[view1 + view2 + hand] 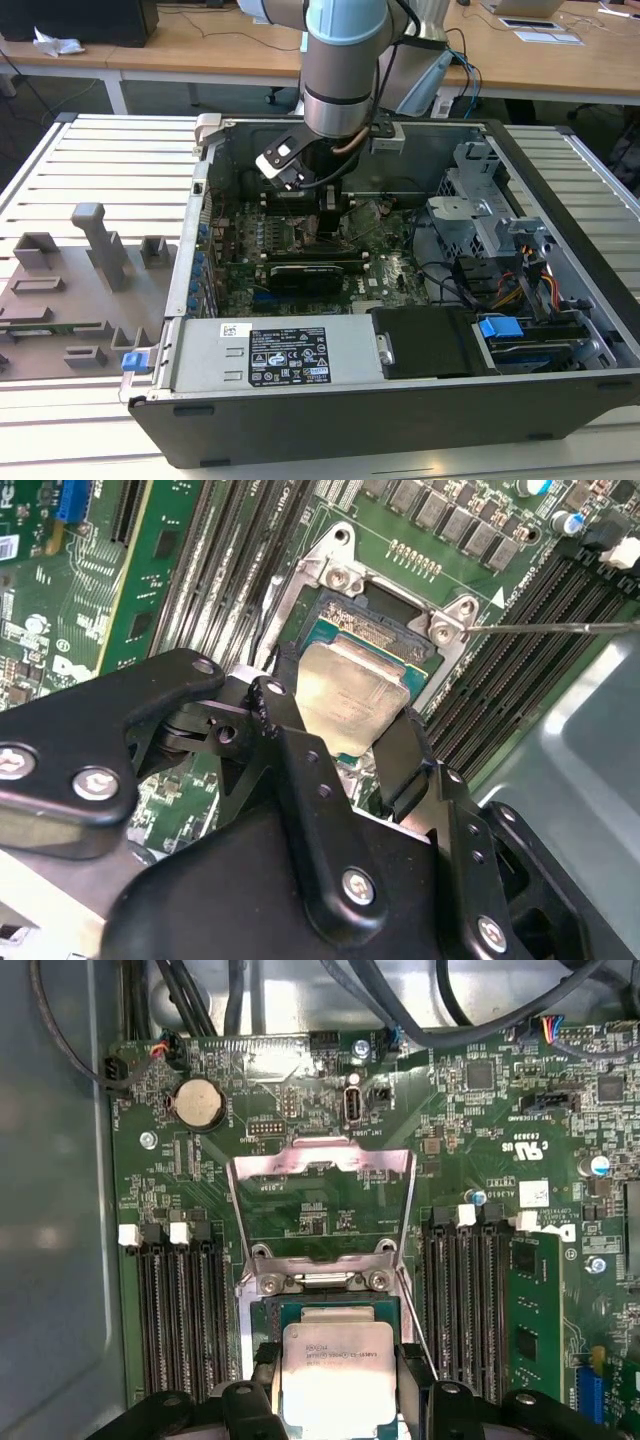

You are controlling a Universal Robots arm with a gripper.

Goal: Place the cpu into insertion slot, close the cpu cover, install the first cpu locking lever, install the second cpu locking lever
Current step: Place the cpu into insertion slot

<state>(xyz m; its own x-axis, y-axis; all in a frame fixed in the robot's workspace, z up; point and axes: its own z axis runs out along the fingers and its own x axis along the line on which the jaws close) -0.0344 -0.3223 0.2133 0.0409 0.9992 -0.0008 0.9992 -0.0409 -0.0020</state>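
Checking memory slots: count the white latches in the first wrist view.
4. Two white latches on one side of the cpu cover, two on the other; more may be hidden.

Cpu between pincer fingers over socket; cpu cover hinged open beside; memory slots flanking socket.

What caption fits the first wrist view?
End effector holds the cpu at the socket, with the cpu cover raised open.

Bright, even room light, with soft glare on the cpu.
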